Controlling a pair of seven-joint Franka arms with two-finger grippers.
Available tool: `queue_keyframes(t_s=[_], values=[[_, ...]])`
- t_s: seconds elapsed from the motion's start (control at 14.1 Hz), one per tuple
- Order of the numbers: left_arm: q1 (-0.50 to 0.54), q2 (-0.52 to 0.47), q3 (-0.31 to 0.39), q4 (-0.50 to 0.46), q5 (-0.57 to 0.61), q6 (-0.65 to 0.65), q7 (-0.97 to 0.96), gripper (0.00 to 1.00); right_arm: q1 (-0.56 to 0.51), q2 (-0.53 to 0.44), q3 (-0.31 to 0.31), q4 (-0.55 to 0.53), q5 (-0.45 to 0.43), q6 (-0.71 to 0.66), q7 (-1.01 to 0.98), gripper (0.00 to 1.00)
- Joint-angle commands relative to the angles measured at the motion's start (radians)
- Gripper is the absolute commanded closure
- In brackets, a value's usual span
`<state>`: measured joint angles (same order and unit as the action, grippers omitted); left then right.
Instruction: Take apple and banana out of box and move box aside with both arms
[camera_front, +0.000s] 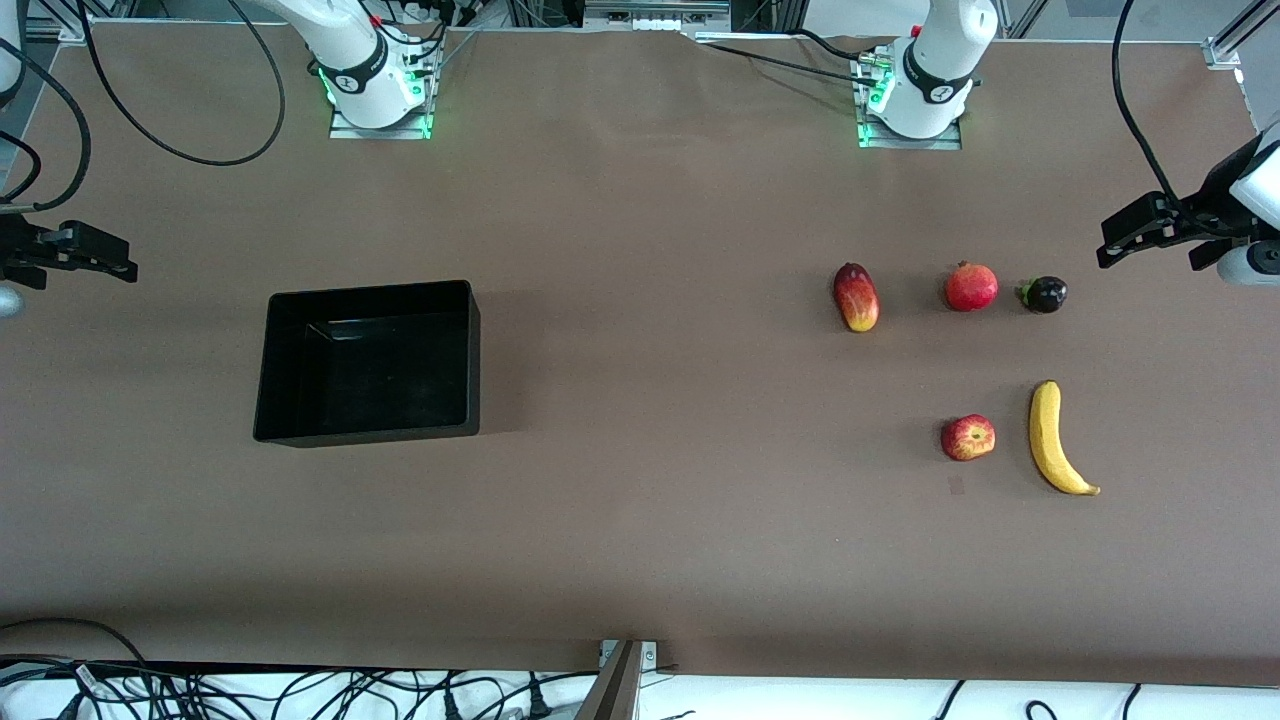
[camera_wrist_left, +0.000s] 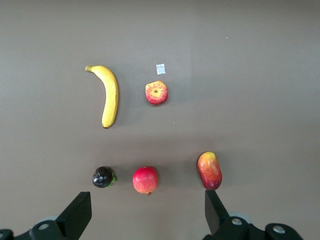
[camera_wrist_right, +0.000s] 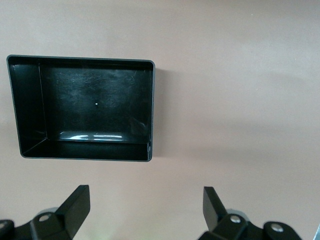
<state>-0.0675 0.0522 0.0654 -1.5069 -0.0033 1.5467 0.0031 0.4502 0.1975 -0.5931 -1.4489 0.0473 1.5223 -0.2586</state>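
Curved smooth banana (camera_front: 1056, 440); both pincers open.

Even overhead light fills all three views — the brown table (camera_front: 640, 250) is evenly bright, and soft, faint shadows lie beside the box (camera_front: 368, 362) and the fruits. A pale streak of glare sits on the box's glossy floor (camera_wrist_right: 95, 135), while green glow spills from the arm bases. Focus is sharp throughout; the right wrist view renders the table pinker than the others do.
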Motion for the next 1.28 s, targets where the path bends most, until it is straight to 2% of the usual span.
queue_keyframes(t_s=[0.0, 0.21, 0.28, 0.35, 0.43, 0.78, 1.2], values=[[0.002, -0.017, -0.004, -0.006, 0.017, -0.013, -0.022, 0.0, -0.155, 0.0, 0.182, 0.012, -0.044, -0.01, -0.008, 0.0], [0.0, -0.018, -0.004, -0.006, 0.016, -0.011, -0.037, 0.0, -0.432, -0.085, 0.518, -0.077, -0.112, 0.019, 0.128, 0.0], [0.001, -0.02, -0.004, -0.006, 0.014, -0.011, -0.037, 0.0, -0.509, -0.116, 0.609, -0.124, -0.122, 0.045, 0.146, 0.0], [0.002, -0.02, -0.004, -0.006, 0.012, -0.011, -0.037, 0.0, -0.556, -0.143, 0.662, -0.157, -0.124, 0.07, 0.147, 0.0], [0.002, -0.02, -0.004, -0.006, 0.012, -0.011, -0.037, 0.0, -0.573, -0.167, 0.679, -0.188, -0.124, 0.087, 0.147, 0.0], [0.003, -0.021, -0.004, -0.007, 0.012, -0.011, -0.035, 0.0, -0.571, -0.259, 0.679, -0.223, -0.124, 0.076, 0.139, 0.0], [0.005, -0.018, -0.004, -0.007, 0.009, -0.01, -0.037, 0.0, -0.539, -0.257, 0.639, -0.214, -0.124, 0.079, 0.141, 0.0]])
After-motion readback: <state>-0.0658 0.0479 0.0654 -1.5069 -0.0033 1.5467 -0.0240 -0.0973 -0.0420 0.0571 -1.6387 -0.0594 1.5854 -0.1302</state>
